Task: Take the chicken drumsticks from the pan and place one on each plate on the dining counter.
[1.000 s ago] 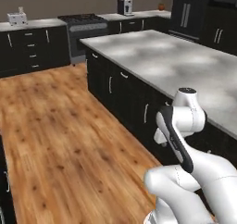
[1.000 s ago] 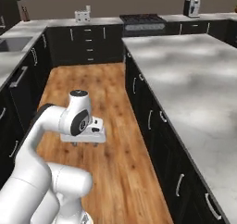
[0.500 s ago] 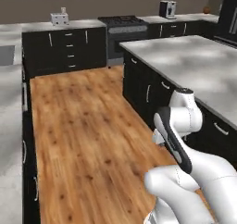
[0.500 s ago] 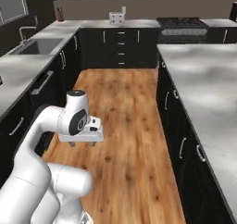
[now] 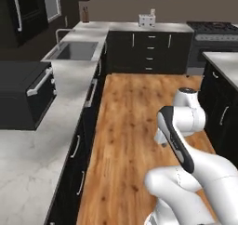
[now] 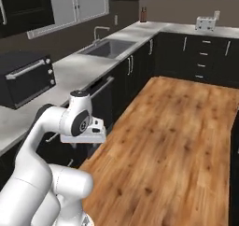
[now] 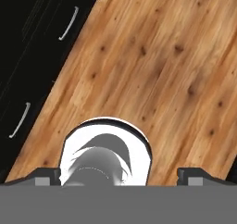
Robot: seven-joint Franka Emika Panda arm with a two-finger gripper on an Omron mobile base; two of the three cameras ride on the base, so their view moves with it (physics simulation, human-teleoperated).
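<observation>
My gripper (image 6: 85, 144) hangs open over the wooden floor (image 6: 177, 127), holding nothing, with the arm folded close to the base. In the hand view its two dark fingertips (image 7: 46, 176) stand far apart above bare floorboards. From the left base view the gripper (image 5: 162, 142) points down beside the white forearm. A corner of the dining counter (image 5: 223, 61) shows at the right edge of that view. The chicken drumsticks, the pan and the plates are out of view.
A marble worktop with a sink (image 5: 74, 49) (image 6: 109, 46) runs along the left over dark cabinets. A black countertop oven (image 5: 23, 94) (image 6: 25, 75) sits on it. A white toaster (image 5: 146, 19) (image 6: 207, 23) stands at the back. The black stove (image 5: 216, 29) is at the far right.
The whole picture has swung: the base has turned left, so the dining counter and stove slid out to the right and the sink side came in. The arm's pose is unchanged.
</observation>
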